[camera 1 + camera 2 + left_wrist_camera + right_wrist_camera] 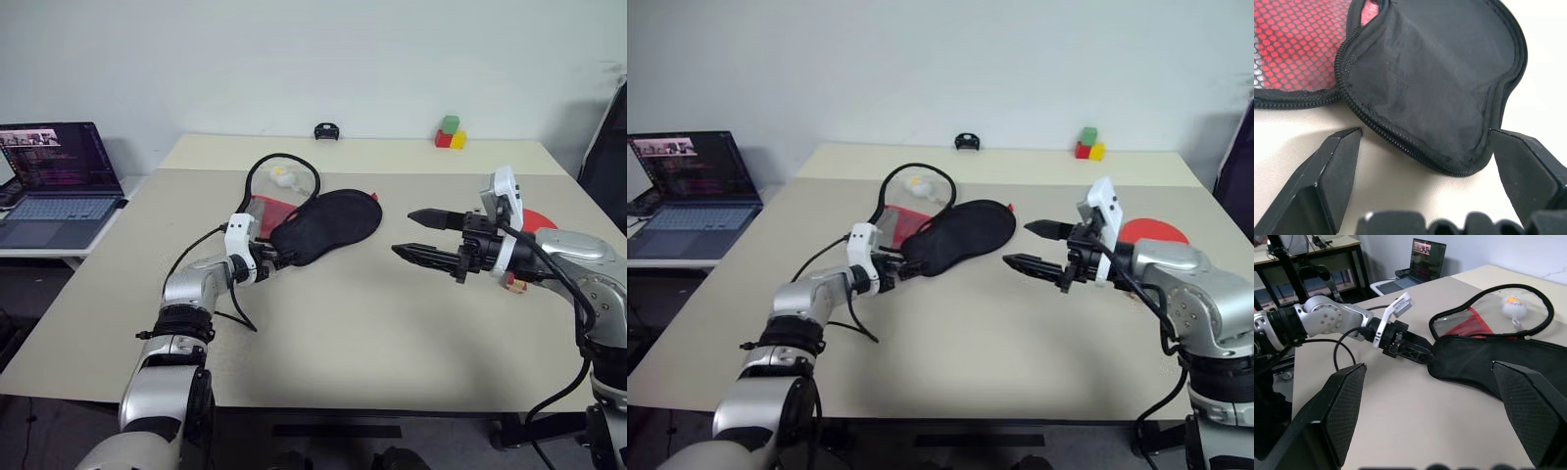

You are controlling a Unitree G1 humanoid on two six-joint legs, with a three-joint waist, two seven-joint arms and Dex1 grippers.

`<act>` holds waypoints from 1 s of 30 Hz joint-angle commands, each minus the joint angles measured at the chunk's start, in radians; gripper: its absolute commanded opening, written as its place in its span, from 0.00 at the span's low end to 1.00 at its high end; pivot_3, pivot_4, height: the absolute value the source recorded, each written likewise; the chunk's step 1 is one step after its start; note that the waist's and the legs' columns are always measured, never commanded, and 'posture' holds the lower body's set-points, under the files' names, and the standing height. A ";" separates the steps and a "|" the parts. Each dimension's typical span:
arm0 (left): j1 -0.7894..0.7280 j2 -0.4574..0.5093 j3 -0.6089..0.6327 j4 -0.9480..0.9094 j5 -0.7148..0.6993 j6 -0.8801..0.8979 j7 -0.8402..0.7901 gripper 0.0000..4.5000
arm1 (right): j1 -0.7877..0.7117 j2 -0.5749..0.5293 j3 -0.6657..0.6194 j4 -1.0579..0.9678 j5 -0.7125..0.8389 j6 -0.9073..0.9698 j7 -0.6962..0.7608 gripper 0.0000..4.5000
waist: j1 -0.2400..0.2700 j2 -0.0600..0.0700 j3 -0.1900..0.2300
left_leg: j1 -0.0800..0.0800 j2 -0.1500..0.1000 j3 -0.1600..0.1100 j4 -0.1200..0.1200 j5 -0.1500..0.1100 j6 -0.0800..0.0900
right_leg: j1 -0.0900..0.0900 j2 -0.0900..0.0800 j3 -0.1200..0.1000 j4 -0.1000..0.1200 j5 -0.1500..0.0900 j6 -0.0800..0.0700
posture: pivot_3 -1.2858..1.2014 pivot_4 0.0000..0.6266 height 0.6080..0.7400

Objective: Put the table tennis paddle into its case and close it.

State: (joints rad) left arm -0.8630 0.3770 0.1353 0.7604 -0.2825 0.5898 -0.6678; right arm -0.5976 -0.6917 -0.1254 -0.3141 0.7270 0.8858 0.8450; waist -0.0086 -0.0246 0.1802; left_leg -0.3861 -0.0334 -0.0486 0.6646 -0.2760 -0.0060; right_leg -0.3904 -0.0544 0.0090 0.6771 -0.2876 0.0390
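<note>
The case (955, 235) lies unzipped on the table (950, 333); the left gripper (906, 264) is set, fingers spread, at its handle end. The right gripper (1034, 245) is held open, apart.

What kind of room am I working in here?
Probably a lab or office test room: a plain white wall, a big beige table, and an open laptop on a side desk. The right wrist view shows more desks with equipment behind.
</note>
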 commanded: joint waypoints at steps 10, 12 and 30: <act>-0.145 -0.075 0.068 0.231 -0.013 -0.006 0.037 0.80 | -0.010 -0.013 -0.039 -0.010 0.015 -0.028 -0.010 1.00 | 0.019 0.000 0.000 | 0.000 -0.003 -0.003 0.000 0.000 0.000 | 0.001 -0.002 -0.002 0.001 0.000 0.000 | 0.52 0.24 1.00; -0.171 -0.083 0.079 0.273 -0.009 -0.020 0.041 0.65 | -0.009 -0.014 -0.044 -0.011 0.017 -0.026 -0.011 1.00 | 0.019 0.000 0.000 | -0.001 -0.003 -0.004 0.000 0.000 0.000 | 0.001 -0.002 -0.003 0.000 0.000 0.000 | 0.52 0.24 1.00; -0.156 -0.233 0.027 0.081 -0.042 0.156 0.000 0.01 | 0.032 -0.048 -0.094 -0.050 0.049 -0.003 -0.042 1.00 | 0.018 -0.001 0.000 | -0.016 -0.005 -0.003 0.003 0.003 -0.004 | -0.015 -0.002 -0.001 0.003 0.000 0.000 | 0.52 0.24 1.00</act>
State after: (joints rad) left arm -1.0437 0.1750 0.1916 0.9420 -0.2938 0.6814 -0.6476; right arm -0.5651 -0.7225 -0.1767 -0.3279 0.7514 0.8855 0.8048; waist 0.0099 -0.0253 0.1803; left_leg -0.4026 -0.0383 -0.0518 0.6678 -0.2733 -0.0099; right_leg -0.4051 -0.0563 0.0080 0.6797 -0.2876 0.0394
